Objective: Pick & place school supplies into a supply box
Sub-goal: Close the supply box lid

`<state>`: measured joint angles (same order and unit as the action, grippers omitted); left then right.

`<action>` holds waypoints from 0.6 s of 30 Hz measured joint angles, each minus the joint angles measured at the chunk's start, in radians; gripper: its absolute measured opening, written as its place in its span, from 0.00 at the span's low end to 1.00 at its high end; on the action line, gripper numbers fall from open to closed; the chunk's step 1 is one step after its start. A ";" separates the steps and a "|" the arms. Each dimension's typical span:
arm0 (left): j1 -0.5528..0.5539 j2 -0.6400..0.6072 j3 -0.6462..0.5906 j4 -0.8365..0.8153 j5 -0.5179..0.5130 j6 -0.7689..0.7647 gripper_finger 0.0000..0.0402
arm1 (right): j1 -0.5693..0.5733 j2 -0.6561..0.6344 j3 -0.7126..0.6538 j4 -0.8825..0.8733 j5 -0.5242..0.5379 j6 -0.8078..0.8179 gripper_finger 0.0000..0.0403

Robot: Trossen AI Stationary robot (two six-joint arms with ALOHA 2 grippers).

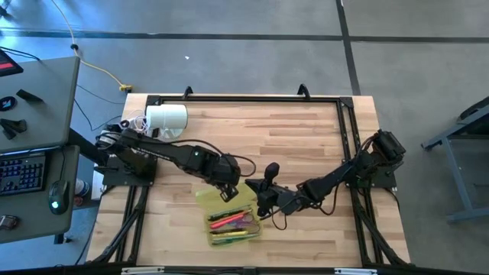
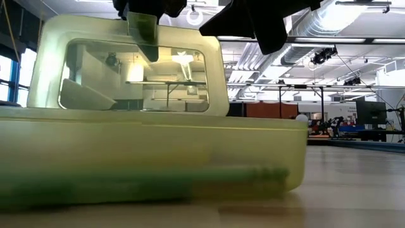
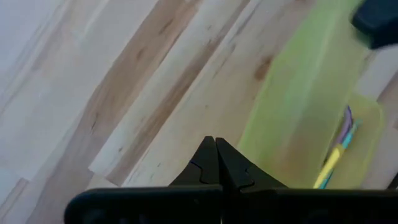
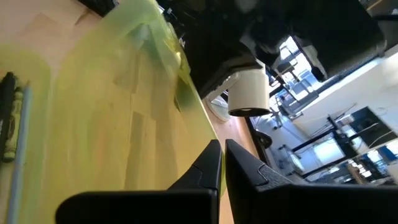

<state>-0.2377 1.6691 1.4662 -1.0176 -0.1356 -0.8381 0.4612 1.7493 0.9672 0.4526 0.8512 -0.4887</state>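
Your left gripper [image 1: 227, 189] and right gripper [image 1: 263, 200], both closed on the raised lid [image 1: 210, 196], are side by side at the supply box [image 1: 233, 223].

The closed fingers [image 4: 219, 163] sit against the supply box [image 4: 112, 118], pencils [image 4: 15, 124] inside.
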 joint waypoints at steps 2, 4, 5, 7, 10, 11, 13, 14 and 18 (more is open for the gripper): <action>-0.001 0.000 0.000 0.000 0.000 -0.003 0.04 | 0.000 0.000 0.000 -0.002 -0.007 0.032 0.00; -0.001 0.000 0.000 -0.001 0.000 -0.004 0.04 | 0.000 0.000 0.000 -0.002 -0.012 0.041 0.00; 0.000 0.000 0.000 0.000 0.000 -0.004 0.04 | 0.000 0.000 0.000 -0.002 -0.013 0.041 0.00; 0.002 0.000 0.000 0.000 -0.001 -0.004 0.04 | 0.000 0.000 0.000 -0.002 -0.016 0.041 0.00; 0.001 0.000 0.000 0.000 -0.001 -0.004 0.04 | -0.001 0.000 0.000 -0.002 -0.016 0.039 0.00; 0.001 0.000 0.000 0.001 -0.002 -0.004 0.04 | -0.001 0.000 0.000 -0.001 -0.016 0.039 0.00; 0.001 0.000 0.000 0.000 -0.002 -0.004 0.04 | 0.000 0.000 0.000 -0.003 -0.023 0.041 0.00; 0.001 0.000 0.000 0.001 -0.002 -0.004 0.04 | 0.000 0.000 0.000 -0.006 -0.030 0.041 0.00; 0.001 0.000 0.000 0.005 0.003 -0.023 0.04 | -0.001 0.000 0.000 -0.017 -0.043 0.043 0.00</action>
<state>-0.2363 1.6690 1.4662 -1.0122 -0.1322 -0.8608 0.4606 1.7493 0.9672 0.4359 0.8084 -0.4459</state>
